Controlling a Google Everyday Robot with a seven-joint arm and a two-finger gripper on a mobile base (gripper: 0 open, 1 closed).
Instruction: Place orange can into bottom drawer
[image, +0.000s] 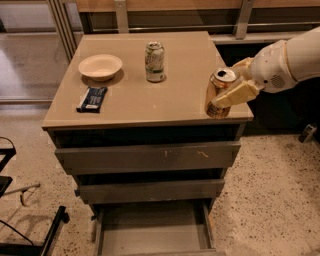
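Observation:
The orange can (217, 96) is upright over the front right corner of the cabinet top (145, 97), its silver top showing. My gripper (234, 86) comes in from the right on a white arm, and its cream fingers (235, 94) are shut on the orange can. The can's base is a little above the cabinet top. The bottom drawer (152, 231) is pulled out at the foot of the cabinet, with a plain grey inside and nothing in it.
A green-and-white can (154, 61) stands at the middle back of the top. A cream bowl (100, 67) and a dark snack bar (92, 98) lie at the left. The two upper drawers (150, 157) are shut. Black cables and a stand (30, 235) lie on the floor at left.

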